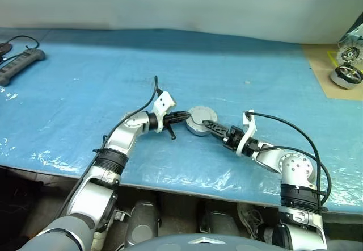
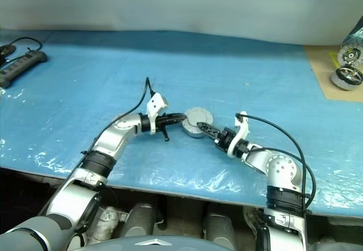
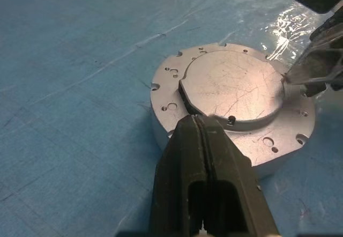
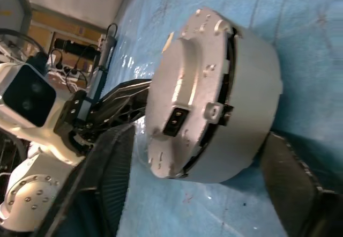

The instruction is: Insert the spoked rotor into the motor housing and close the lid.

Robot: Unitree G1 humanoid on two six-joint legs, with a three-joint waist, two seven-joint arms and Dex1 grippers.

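The motor housing (image 1: 195, 128) is a round silver cup standing mid-table on the blue sheet. The grey lid (image 3: 236, 87) lies on top of it, and a dark slit shows between lid and housing (image 4: 252, 87) in the right wrist view. The spoked rotor is hidden. My left gripper (image 3: 199, 118) is shut, its tips resting against the lid's raised edge from the left. My right gripper (image 1: 205, 125) reaches in from the right, one finger on each side of the housing wall with a small gap still visible.
A grey power strip (image 1: 20, 63) with its cable lies at the far left. Black-rimmed silver motor units (image 1: 347, 75) sit on a brown board at the far right. A tiny speck (image 1: 247, 82) lies beyond the housing. The table's front edge runs just below both arms.
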